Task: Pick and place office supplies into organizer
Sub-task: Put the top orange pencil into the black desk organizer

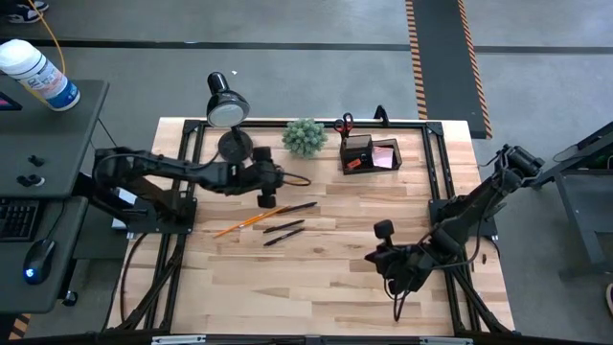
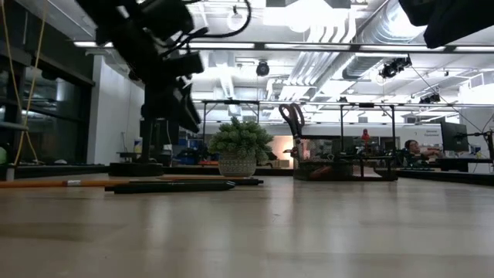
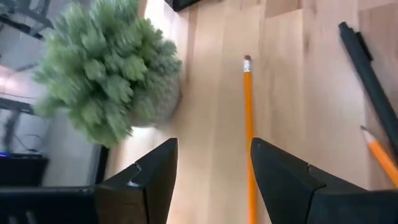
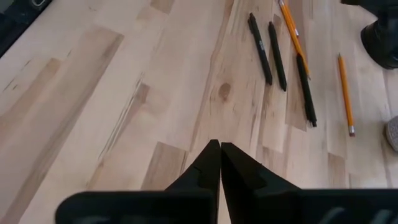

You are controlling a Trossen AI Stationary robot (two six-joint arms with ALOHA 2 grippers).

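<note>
My left gripper (image 1: 270, 192) (image 3: 214, 146) hangs open above the table, just near of the green plant ball (image 3: 112, 74). An orange pencil (image 3: 249, 124) lies on the wood under the gap between its fingers, closer to one finger, untouched. More supplies lie flat mid-table: another pencil (image 1: 251, 220) and black pens (image 1: 283, 228) (image 4: 277, 56). The black organizer (image 1: 369, 153) stands at the far edge with red-handled scissors (image 1: 343, 125) upright in it and a pink pad (image 1: 386, 155). My right gripper (image 1: 378, 259) (image 4: 219, 149) is shut and holds nothing, over bare wood near the right front.
A black desk lamp (image 1: 227, 110) stands at the far left, its base (image 1: 235, 146) close to my left arm. The plant ball (image 1: 305, 137) sits between lamp and organizer. Bare wood (image 1: 316, 287) spreads across the table's near half.
</note>
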